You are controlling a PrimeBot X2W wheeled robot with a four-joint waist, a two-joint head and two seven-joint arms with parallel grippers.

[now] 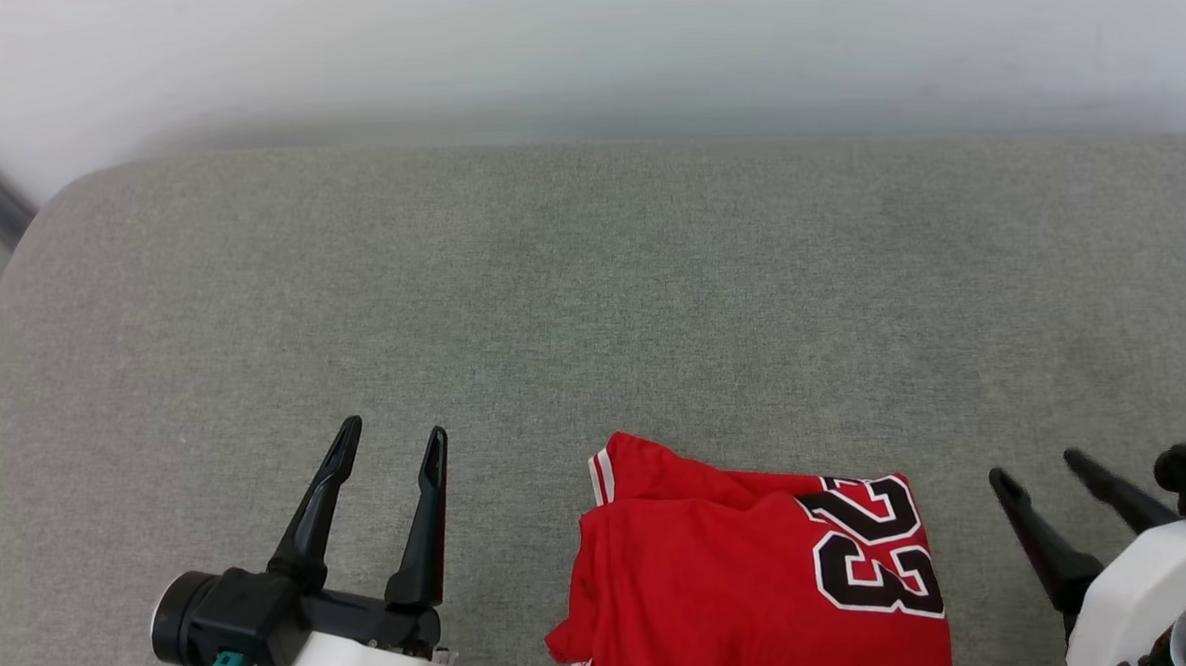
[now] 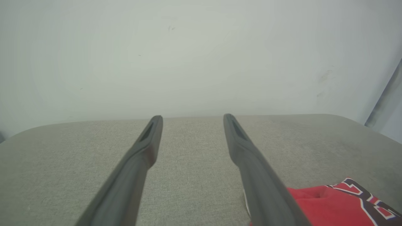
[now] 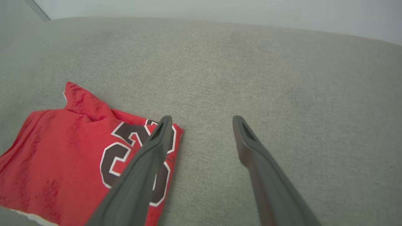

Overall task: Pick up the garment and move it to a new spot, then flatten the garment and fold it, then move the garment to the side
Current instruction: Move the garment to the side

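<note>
Red garment [image 1: 724,578] on grey cushion [image 1: 591,293], left gripper [image 1: 394,430] spread, right gripper [image 1: 1037,467] — seemingly spread — opposite.

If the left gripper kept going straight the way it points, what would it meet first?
Probably nothing near: the left gripper points across the grey cushion toward the white wall; the garment lies off to its right.

Head camera looks steeply down on the worktop [image 1: 590,273], wall [image 1: 580,43] at 12 o'clock. Left wrist camera sits low, looking along the left claw [image 2: 192,117] toward that wall. Right wrist camera looks along the right claw [image 3: 202,117], tilted further down. All share the shirt [image 1: 724,587]: 5 o'clock from left wrist, 8 o'clock from right.
</note>
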